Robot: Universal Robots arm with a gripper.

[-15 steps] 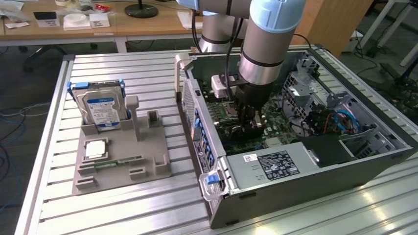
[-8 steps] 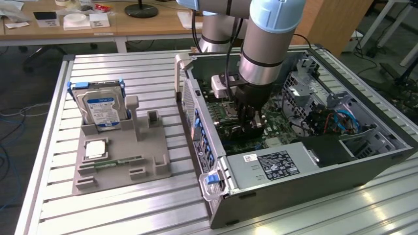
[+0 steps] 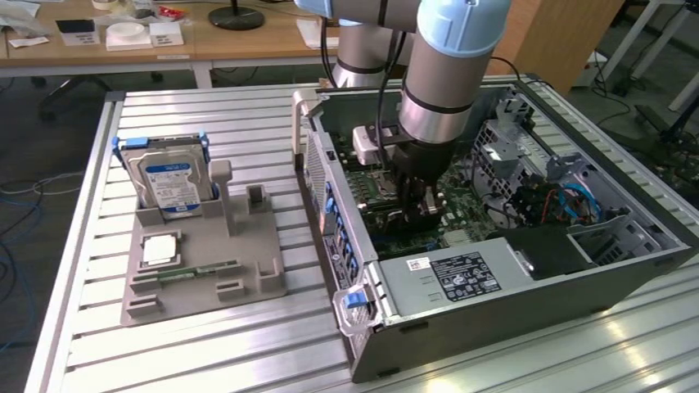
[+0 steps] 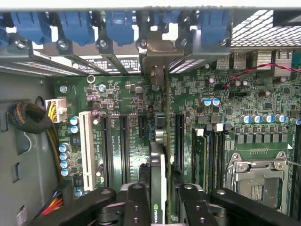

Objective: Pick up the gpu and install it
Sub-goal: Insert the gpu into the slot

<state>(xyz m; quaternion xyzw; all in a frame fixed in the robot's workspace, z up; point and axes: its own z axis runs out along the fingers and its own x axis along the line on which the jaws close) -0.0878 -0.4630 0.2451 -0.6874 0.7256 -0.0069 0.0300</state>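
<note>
Exterior view: the black tool (image 3: 421,214) reaches down inside the open grey computer case (image 3: 513,286) on the slatted metal desk (image 3: 218,360).

Wrist view: the thin black-and-green gpu (image 4: 159,188) stands edge-on in a motherboard slot, between the tool's (image 4: 160,200) fingers (image 4: 136,202); whether they grip it, I cannot tell.

This is a robotics lab or electronics workshop: an open computer case (image 3: 513,270) and a grey parts holder (image 3: 202,266) sit on a slotted aluminium bench (image 3: 218,360), with wooden desks (image 3: 153,41) at twelve o'clock and loose cables (image 3: 16,196) at nine.
</note>
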